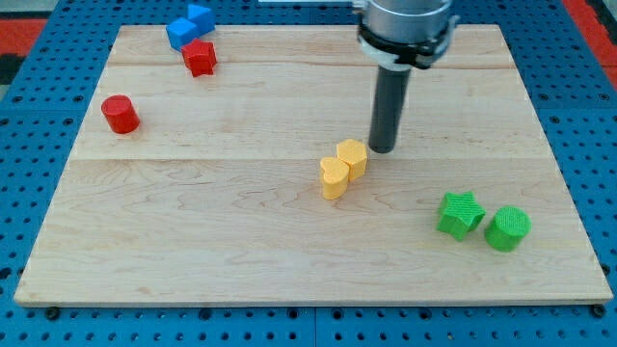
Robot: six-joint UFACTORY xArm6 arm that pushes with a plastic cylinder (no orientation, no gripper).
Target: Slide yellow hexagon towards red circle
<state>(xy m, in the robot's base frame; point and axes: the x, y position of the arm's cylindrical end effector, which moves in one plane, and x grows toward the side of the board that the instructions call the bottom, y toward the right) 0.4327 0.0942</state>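
While our tip [383, 149] rests on the pale wooden board [241, 212], it stands just beside the yellow hexagon block [352, 157], at its 2 o'clock.

We carry no jaws, only a smooth straight dark rod, so nothing is gripped. Touching the matte yellow hexagon at its 7 o'clock is a yellow heart-shaped block [334, 177]. From the hexagon, the red round block [120, 114] lies well apart at 10 o'clock. We see a red star-like block [200, 57] touching a blue block [188, 25] at 11 o'clock, and a green star block [460, 213] beside a green round block [507, 228] at 4 o'clock.
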